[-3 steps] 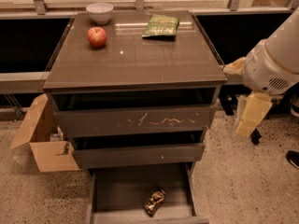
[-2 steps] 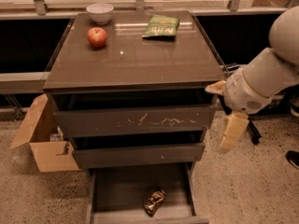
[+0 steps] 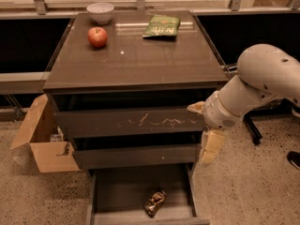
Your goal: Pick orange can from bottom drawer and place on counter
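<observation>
The small, crinkled gold-orange metal can (image 3: 154, 202) lies on its side at the lower centre of the frame, on the bare floor of the wide, shallow, dark grey-brown bottom drawer (image 3: 119, 191), which stands pulled open. The can is near the drawer's front wall and well apart from both side walls.

The pale tan 2-finger gripper (image 3: 210, 147) hangs pointing down at the right of the cabinet, outside the drawer and above its level. It is open, and it carries nothing.

- **Getting into the drawer:** the plain drawer front (image 3: 136, 156) directly above overhangs the rear of the opening, so a steep entry from the right could knock the wrist against it or against the drawer's right wall.
- **Gripping the can:** its dented, rounded skin may roll or slip under a glancing touch.
- **Setting it down:** the glossy dark square counter (image 3: 136, 62) already holds a red apple (image 3: 97, 36), a white bowl (image 3: 100, 12) and a flat green snack bag (image 3: 161, 26) towards its far edge, and a careless placement could nudge them.
</observation>
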`<state>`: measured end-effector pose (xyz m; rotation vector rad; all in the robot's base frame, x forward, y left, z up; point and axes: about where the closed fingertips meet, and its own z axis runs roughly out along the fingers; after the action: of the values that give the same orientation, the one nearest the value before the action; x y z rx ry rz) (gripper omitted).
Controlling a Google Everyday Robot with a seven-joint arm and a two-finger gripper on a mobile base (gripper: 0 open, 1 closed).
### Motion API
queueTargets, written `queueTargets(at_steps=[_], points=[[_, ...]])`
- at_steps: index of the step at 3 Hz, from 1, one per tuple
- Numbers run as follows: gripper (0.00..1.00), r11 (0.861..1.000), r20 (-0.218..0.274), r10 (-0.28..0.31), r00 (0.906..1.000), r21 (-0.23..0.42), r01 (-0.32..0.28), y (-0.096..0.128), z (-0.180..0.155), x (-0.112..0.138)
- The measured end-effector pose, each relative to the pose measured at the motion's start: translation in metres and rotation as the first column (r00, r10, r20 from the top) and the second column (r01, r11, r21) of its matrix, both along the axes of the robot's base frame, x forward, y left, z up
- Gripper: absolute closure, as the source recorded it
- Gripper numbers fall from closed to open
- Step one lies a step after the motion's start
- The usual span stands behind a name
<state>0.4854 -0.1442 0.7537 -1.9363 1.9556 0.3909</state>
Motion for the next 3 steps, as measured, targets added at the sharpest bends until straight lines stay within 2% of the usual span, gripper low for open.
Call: queueTargets(at_steps=[2,3], points=[[0.0,1.0,-0.007,0.017,0.9998,-0.002,-0.017,0.003,-0.008,0.0],[0.0,0.996,0.004,0.085,0.9964,-0.01,-0.085,0.012,-0.045,-0.005]])
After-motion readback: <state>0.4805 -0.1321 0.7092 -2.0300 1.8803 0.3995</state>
